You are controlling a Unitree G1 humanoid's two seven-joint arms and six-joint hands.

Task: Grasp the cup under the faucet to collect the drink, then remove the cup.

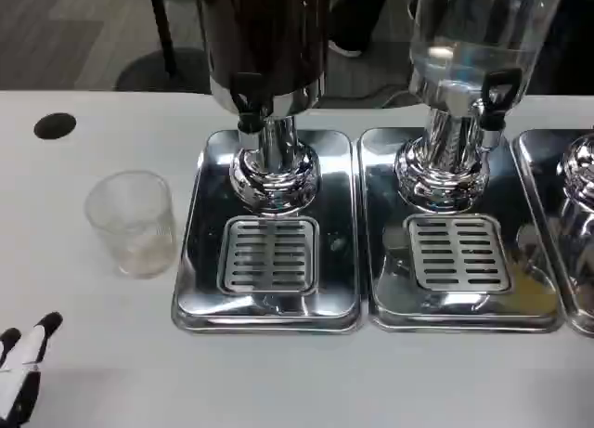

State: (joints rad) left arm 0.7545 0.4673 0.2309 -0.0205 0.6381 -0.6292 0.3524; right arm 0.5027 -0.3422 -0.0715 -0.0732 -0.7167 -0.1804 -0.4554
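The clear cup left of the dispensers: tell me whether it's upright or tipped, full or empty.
Upright and empty. The clear cup stands on its base on the white table, rim up, with no liquid visible inside.

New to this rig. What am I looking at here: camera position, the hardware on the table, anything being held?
This is one picture from a camera on a humanoid robot's head or chest, looking down at a white table. At the bottom left corner you see the fingertips of its left robot hand, white and black; it holds nothing and touches nothing.

On the table stand drink dispensers on shiny chrome drip trays with slotted grates. The left dispenser holds a dark drink, and its black faucet hangs over the left tray. The next dispenser holds a clear liquid. A third tray is cut off at the right edge.

A clear plastic cup stands upright on the table left of the left tray, not under any faucet. It looks empty. A small black round spot sits at the far left.
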